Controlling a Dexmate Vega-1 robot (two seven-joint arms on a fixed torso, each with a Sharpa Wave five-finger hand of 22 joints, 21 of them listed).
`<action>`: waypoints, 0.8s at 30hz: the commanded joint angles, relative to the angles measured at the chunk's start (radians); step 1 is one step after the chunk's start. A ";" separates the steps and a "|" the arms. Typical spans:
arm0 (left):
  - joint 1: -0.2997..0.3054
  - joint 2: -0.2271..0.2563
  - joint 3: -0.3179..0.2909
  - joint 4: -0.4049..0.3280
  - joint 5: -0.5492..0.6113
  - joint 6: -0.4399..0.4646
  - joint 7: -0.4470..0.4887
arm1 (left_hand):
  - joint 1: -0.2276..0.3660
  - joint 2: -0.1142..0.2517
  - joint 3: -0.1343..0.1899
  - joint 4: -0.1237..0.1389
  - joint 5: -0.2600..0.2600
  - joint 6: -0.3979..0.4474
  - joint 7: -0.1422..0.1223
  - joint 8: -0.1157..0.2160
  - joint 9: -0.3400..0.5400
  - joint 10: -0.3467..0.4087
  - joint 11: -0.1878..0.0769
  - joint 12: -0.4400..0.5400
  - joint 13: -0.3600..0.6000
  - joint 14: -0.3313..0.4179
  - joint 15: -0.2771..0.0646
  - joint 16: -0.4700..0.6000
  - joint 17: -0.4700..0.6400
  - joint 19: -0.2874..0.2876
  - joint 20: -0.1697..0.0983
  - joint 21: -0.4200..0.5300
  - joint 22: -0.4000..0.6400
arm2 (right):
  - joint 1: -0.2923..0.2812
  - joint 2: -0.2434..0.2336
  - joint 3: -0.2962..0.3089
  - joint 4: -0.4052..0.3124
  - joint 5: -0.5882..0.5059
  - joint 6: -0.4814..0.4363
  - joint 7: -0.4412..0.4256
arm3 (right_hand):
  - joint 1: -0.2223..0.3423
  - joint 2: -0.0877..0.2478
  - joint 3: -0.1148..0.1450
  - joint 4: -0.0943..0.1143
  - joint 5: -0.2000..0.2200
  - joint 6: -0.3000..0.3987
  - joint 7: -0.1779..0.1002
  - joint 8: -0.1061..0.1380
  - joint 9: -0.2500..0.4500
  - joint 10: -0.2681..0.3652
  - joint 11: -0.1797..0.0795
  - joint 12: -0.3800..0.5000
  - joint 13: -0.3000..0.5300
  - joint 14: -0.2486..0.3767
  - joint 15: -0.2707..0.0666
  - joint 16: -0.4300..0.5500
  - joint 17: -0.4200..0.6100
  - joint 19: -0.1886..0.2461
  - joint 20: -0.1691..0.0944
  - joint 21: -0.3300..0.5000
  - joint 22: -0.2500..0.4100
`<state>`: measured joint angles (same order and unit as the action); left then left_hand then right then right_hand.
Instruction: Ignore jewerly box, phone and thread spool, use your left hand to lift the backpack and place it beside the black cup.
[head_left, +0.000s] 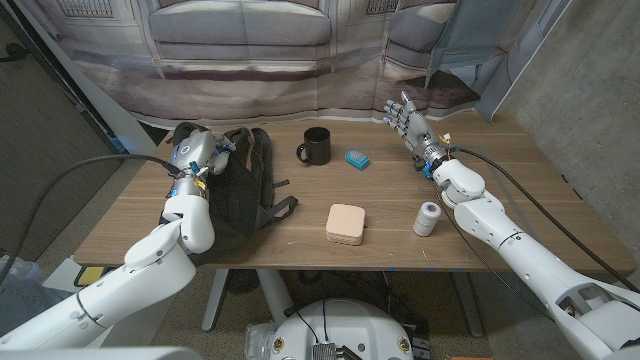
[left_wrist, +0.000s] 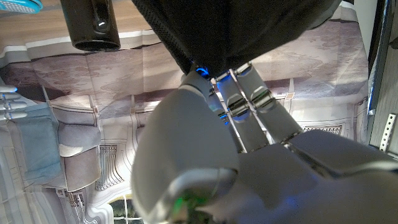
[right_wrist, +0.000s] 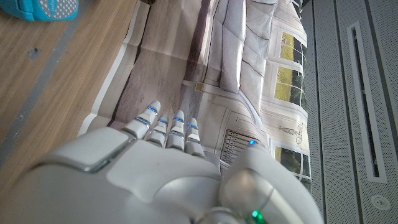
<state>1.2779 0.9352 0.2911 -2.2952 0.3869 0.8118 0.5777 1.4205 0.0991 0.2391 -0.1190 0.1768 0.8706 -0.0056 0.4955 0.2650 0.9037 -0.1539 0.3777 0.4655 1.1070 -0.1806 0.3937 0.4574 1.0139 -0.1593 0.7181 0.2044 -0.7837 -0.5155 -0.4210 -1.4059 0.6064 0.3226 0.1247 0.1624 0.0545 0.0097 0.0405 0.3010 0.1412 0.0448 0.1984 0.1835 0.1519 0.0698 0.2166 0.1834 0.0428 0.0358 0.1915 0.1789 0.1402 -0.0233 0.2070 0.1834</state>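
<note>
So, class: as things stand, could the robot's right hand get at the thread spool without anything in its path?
Probably yes. The right hand is raised, open and empty near the table's far edge; the white thread spool stands alone beside its forearm, with bare table around it.

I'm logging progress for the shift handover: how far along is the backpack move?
Started, not finished. The left robot hand grips the top of the backpack, and the left wrist view shows its fingers on the black fabric. Whether the backpack is clear of the table is hard to tell. It already stands close to the black cup; setting it down and letting go are left. The right robot hand is open, apart.
</note>
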 joint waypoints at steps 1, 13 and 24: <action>-0.033 -0.013 0.023 -0.020 0.038 0.028 -0.011 | -0.001 0.012 0.006 0.000 0.004 0.007 -0.001 0.006 0.000 0.013 -0.001 0.000 0.009 0.035 -0.051 -0.002 0.005 0.002 -0.043 0.008 0.003 | 0.000 -0.002 0.002 -0.004 -0.001 0.007 0.004 | 0.006 0.002 -0.006 0.001 -0.001 0.005 0.000 -0.001 0.004 0.006 -0.003 0.000 0.004 0.010 0.001 -0.004 0.005 0.005 0.000 -0.001 0.005; -0.038 -0.005 0.030 -0.053 0.069 0.049 -0.033 | -0.003 0.011 0.007 -0.001 0.003 0.014 -0.001 0.008 -0.002 0.018 -0.002 -0.002 0.018 0.039 -0.052 -0.003 0.011 -0.002 -0.043 0.018 0.002 | -0.020 -0.017 0.010 -0.032 0.006 -0.001 -0.003 | 0.008 0.005 -0.006 0.000 -0.001 0.005 0.001 -0.001 0.004 0.006 -0.003 0.000 0.004 0.010 0.000 -0.005 0.005 0.006 0.000 -0.001 0.005; 0.001 -0.001 -0.009 -0.078 0.068 0.029 -0.033 | -0.004 0.011 0.008 -0.001 0.003 0.015 -0.003 0.007 -0.003 0.022 -0.002 -0.005 0.027 0.044 -0.051 -0.003 0.017 -0.003 -0.044 0.028 0.001 | -0.034 -0.031 0.013 -0.056 0.006 -0.008 -0.005 | 0.010 0.007 -0.006 -0.001 -0.002 0.005 0.001 -0.001 0.004 0.006 -0.004 0.000 0.004 0.010 0.000 -0.005 0.005 0.006 -0.001 -0.001 0.005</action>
<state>1.2515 0.9299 0.3102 -2.3487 0.4462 0.8484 0.5496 1.4173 0.1069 0.2400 -0.1202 0.1730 0.8756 -0.0109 0.4994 0.2600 0.9106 -0.1534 0.3744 0.4870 1.1193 -0.1826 0.3902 0.4715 1.0139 -0.1593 0.7405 0.2045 -0.8033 -0.5333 -0.4116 -1.4394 0.6102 0.3247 0.1235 0.1624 0.0545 0.0097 0.0405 0.3010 0.1411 0.0447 0.1984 0.1835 0.1518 0.0698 0.2166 0.1834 0.0428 0.0358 0.1915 0.1788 0.1402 -0.0233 0.2070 0.1834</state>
